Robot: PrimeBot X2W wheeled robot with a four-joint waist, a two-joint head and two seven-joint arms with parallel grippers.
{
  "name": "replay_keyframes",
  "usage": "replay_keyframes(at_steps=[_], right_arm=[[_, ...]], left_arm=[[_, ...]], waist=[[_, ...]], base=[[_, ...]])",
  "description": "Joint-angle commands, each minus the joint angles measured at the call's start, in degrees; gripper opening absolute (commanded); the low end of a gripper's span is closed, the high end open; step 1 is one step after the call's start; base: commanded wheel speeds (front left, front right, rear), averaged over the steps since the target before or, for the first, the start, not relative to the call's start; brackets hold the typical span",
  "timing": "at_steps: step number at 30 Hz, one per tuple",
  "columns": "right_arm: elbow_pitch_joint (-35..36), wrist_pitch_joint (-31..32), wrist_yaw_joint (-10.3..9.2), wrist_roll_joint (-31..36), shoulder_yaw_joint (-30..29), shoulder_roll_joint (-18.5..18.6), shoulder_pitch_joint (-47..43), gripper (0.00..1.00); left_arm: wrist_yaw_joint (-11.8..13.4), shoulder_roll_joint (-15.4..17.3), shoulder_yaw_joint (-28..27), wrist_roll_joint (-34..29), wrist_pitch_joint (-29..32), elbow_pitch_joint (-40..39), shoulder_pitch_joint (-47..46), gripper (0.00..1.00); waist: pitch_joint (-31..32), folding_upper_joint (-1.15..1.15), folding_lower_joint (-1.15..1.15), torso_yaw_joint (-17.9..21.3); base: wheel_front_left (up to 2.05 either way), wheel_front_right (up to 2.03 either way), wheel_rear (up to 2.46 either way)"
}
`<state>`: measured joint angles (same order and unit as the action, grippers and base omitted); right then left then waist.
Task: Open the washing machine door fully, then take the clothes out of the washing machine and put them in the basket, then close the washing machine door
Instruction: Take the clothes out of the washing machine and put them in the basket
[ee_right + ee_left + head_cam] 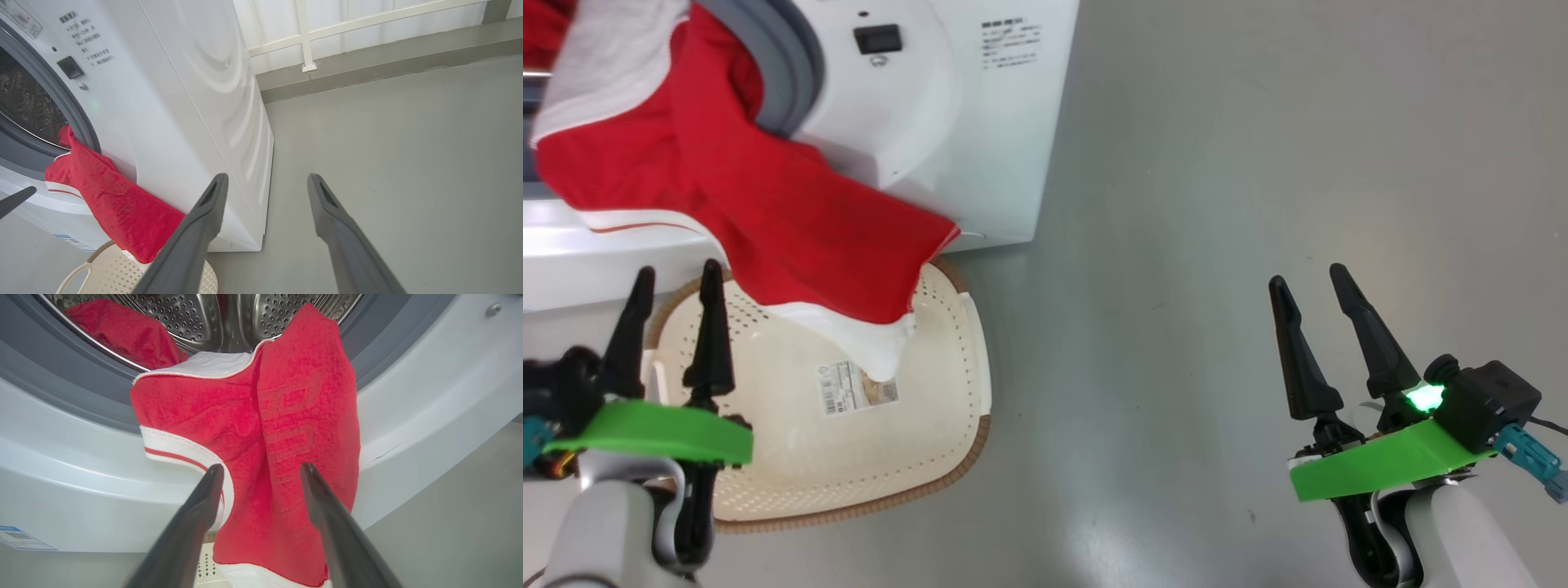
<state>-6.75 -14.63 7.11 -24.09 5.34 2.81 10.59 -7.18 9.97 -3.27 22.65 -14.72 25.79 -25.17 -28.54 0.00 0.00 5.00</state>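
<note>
Clothes: bright red cloth with white bands and trim, spilling from the mouth of the washing machine over its grey rubber ring and down the white front. The white lower hem hangs inside the basket; whether it touches the bottom cannot be told. The garments' upper part is cut off at the head view's top left corner. A further red fold lies back in the steel drum, its extent hidden. The cloth covers the basket's far rim. Print on the machine's front is too small to read. Left gripper, fingers spread and gripping nothing, stands over the basket's left rim. Right gripper, fingers likewise apart, hangs over bare grey floor, well apart from the machine.
</note>
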Motion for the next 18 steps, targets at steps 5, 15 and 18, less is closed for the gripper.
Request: replay_keyframes(at_steps=[5,15,18], right_arm=[[0.93,-0.37,0.37,0.97,0.96,0.07,-1.52,1.0],[0.57,-0.37,0.37,1.87,0.45,0.07,-2.18,1.0],[0.58,-0.37,0.37,2.04,0.22,0.07,-2.08,1.0]], left_arm=[[-0.31,0.45,-3.35,-1.32,-0.28,-7.62,5.35,1.0],[-0.31,-2.37,-5.03,-0.64,-0.28,-16.64,13.3,1.0],[-0.31,-2.94,-5.2,-0.72,-0.28,-17.71,14.1,1.0]], waist=[[1.55,0.0,0.0,-1.39],[2.52,0.0,0.0,-2.24],[2.41,0.0,0.0,-2.38]], base=[[0.0,0.0,0.0],[0.0,0.0,0.0],[0.0,0.0,0.0]])
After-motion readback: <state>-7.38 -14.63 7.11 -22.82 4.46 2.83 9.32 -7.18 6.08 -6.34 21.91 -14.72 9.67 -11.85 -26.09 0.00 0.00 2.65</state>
